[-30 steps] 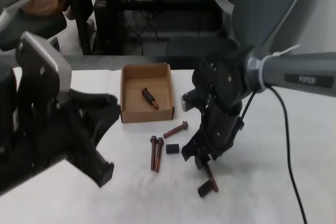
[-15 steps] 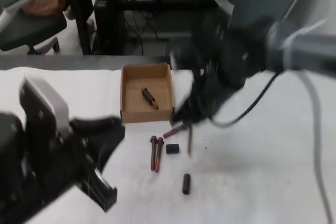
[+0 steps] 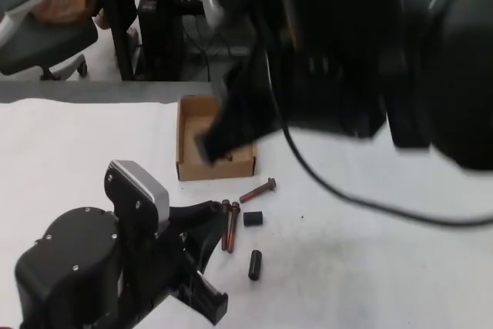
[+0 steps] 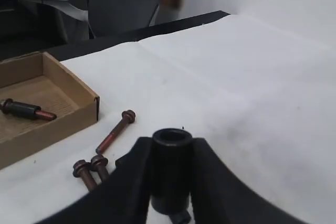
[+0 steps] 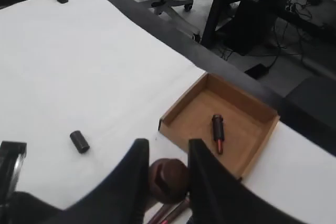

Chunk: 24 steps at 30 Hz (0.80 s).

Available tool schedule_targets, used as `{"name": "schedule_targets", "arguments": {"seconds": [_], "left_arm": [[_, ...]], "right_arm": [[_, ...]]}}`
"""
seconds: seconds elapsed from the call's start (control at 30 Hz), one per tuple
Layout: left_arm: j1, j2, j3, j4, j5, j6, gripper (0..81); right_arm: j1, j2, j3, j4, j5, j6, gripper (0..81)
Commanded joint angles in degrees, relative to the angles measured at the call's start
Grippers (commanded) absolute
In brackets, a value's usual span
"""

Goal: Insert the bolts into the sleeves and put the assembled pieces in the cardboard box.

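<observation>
My left gripper [image 4: 171, 146] is shut on a black sleeve [image 4: 170, 177], held upright with its hollow end showing. The left arm [image 3: 92, 267] sits low at the bench's near left. My right gripper [image 5: 168, 156] is shut on a bolt [image 5: 167, 179], high above the bench. The right arm [image 3: 347, 52] looms large over the cardboard box [image 3: 189, 167] [image 5: 184, 114] [image 4: 79, 103]. One assembled piece [image 5: 217, 133] [image 4: 23, 109] lies in the box. A pair of bolts [image 3: 227, 225] [image 4: 86, 169] and a single bolt [image 3: 258, 189] [image 4: 115, 131] lie in front of the box. Two loose sleeves [image 3: 253, 218] [image 3: 254, 264] rest nearby.
White paper covers the bench [image 3: 370, 267], with open room to the right and at the far left. A loose sleeve [image 5: 80, 141] lies on it. Beyond the black far edge [image 5: 173, 30] stand office chairs [image 3: 46, 21] and cables.
The right arm has lifted a bolt from the near right of the bench, up and over toward the box. The left arm has dropped lower. A loose sleeve has shifted left.
</observation>
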Motion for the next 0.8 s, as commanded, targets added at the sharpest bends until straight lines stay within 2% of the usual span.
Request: {"name": "schedule_targets", "arguments": {"seconds": [0.0, 0.3, 0.77], "left_arm": [[-0.3, 1.5, -0.1, -6.0, -1.9, -1.4, 1.8], [-0.3, 1.5, -0.1, -9.1, 2.5, -3.6, 1.8], [-0.3, 1.5, -0.1, -9.0, 1.9, -3.1, 1.8]], "right_arm": [[0.2, -1.4, 3.9, -1.9, 1.3, 4.0, 0.4], [0.2, -1.0, 7.7, -10.1, -0.3, 4.3, 0.4], [0.2, -0.7, 7.9, -9.8, -2.1, 3.9, 0.4]]}}
